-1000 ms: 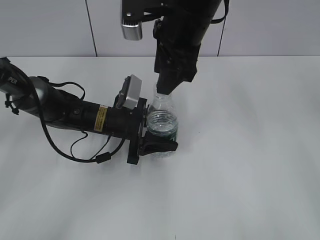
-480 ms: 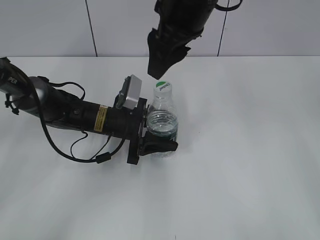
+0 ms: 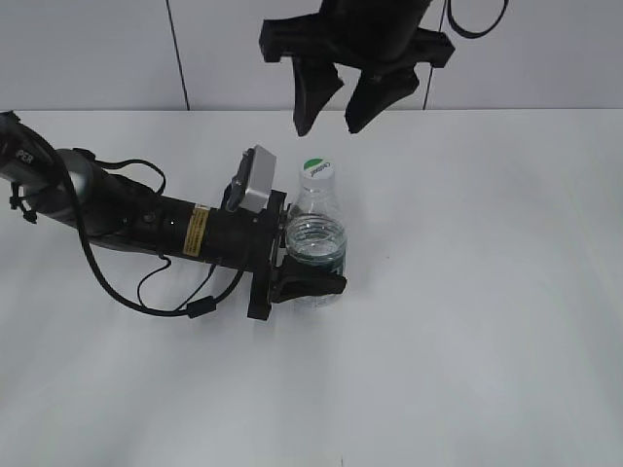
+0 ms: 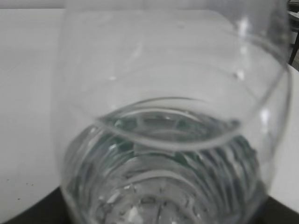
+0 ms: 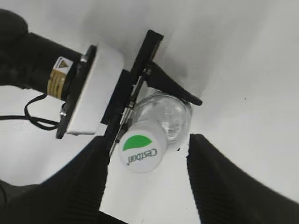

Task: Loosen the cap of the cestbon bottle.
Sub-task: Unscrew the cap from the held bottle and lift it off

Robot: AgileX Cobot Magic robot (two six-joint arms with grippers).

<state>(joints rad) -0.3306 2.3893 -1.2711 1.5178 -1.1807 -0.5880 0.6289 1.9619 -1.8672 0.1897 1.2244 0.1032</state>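
Note:
The clear cestbon bottle (image 3: 316,238) stands upright on the white table, its dark green label low on the body. My left gripper (image 3: 310,282) is shut around its lower body from the left; the bottle (image 4: 173,140) fills the left wrist view. The white cap (image 3: 316,170) with a green half-circle sits on the bottle's neck. My right gripper (image 3: 336,112) hangs open above the cap, apart from it. In the right wrist view the cap (image 5: 140,153) lies between and below the open fingers (image 5: 147,186).
The left arm (image 3: 146,219) and its cable lie across the table's left half. The white table (image 3: 487,292) runs to a grey panelled wall at the back.
My right gripper rose away from the bottle, its fingers still open. The cap is now uncovered. The left gripper and bottle have not moved.

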